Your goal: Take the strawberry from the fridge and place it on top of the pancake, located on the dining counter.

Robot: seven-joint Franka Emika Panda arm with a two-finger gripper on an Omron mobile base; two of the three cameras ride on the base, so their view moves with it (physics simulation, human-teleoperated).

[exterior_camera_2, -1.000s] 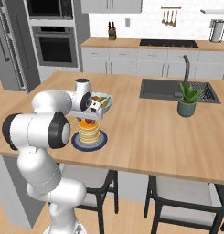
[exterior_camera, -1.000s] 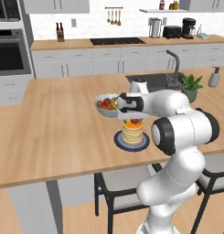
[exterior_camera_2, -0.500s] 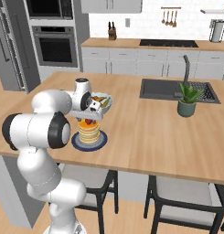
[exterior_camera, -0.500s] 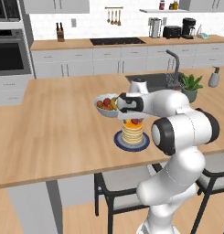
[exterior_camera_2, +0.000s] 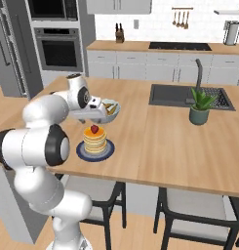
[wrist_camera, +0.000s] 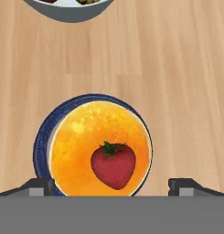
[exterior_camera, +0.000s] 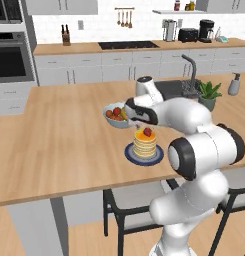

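With the arm bent low over the dining counter (exterior_camera: pixel 54 145), everything relevant is seen clustered near the counter's front edge. The counter is a long light-wood top carrying a dark sink (exterior_camera_2: pixel 189 95) and a potted plant (exterior_camera_2: pixel 200 106) well off to the right. A pale bowl of mixed fruit (exterior_camera: pixel 116 116) is set just behind the plate (exterior_camera: pixel 130 156), apart from it; its rim is also caught at the top of the hand view. The dark round plate (wrist_camera: pixel 41 137) is topped by the pancake (wrist_camera: pixel 86 137) stack, golden discs sitting centred on it. The gripper (wrist_camera: pixel 111 186) is held directly above the stack, jaws spread wide, one fingertip (wrist_camera: pixel 38 187) seen at each side of the plate and nothing clamped between them. The strawberry (wrist_camera: pixel 113 164) is found lying on the top pancake, slightly off centre, green cap visible, clear of both fingers. It is also seen as a red dot on the stack (exterior_camera: pixel 147 132) (exterior_camera_2: pixel 94 129).
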